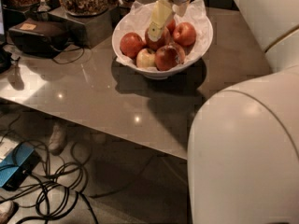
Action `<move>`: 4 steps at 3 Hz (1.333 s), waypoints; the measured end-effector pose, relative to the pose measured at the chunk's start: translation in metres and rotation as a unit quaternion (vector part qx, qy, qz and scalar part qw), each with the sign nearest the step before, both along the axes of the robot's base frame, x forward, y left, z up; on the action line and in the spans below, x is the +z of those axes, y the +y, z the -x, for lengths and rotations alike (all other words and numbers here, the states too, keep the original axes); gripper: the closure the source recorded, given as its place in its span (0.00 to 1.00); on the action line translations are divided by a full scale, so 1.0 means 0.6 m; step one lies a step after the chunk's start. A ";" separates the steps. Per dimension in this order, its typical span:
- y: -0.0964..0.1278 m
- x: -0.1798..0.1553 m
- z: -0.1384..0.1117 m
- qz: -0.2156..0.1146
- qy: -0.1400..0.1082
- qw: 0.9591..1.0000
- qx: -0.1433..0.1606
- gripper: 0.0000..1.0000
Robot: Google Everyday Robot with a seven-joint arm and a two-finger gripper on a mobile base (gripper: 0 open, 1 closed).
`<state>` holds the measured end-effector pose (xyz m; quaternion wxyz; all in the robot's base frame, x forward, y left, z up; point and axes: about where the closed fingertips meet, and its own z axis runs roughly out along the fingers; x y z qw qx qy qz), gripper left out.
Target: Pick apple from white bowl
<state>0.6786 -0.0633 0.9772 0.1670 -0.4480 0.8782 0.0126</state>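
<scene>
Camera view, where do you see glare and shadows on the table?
In the camera view, small light spots and a pale patch at the left glare off the table; the white bowl casts a dark shadow toward the camera; the tool reaches into the bowl, over the apple.

The scene was dim and warm-toned, lit from above. Two small bright glints sat on the glossy grey-brown table top (93,101) toward its front edge, and a broad pale glare spread along its left edge. The wide, glossy white bowl (154,72) near the back edge was the brightest thing and threw a dark shadow toward the front edge. The pale yellow gripper (156,31) reached into the bowl, its face lit. The floor below lay in deep shade.
</scene>
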 end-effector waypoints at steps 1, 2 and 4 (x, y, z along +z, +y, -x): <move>-0.001 -0.021 -0.004 0.009 0.010 1.000 -0.003 0.24; -0.001 -0.036 -0.005 0.013 0.018 1.000 -0.003 0.28; 0.008 -0.045 -0.012 0.023 0.021 1.000 0.005 0.31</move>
